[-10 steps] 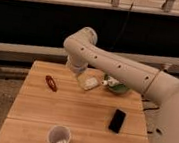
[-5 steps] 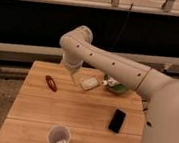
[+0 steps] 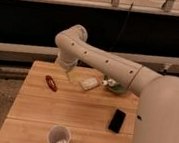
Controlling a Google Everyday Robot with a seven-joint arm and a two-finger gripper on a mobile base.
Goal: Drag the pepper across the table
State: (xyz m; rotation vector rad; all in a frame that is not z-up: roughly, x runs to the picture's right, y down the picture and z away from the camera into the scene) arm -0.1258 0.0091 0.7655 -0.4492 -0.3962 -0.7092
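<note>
The pepper (image 3: 51,83) is a small glossy red chili lying on the far left part of the light wooden table (image 3: 77,112). My gripper (image 3: 68,74) hangs down from the white arm's elbow at the table's far edge. It is just right of and behind the pepper, apart from it. The arm (image 3: 104,63) reaches in from the right across the back of the table.
A white packet (image 3: 89,83) and a green bowl (image 3: 115,86) sit at the back, right of the gripper. A black phone (image 3: 117,120) lies at the right. A white cup (image 3: 59,137) stands near the front edge. A dark wall is behind.
The arm's elbow and gripper have swung left along the back of the table, closer to the pepper. The pepper and other objects have not moved.
</note>
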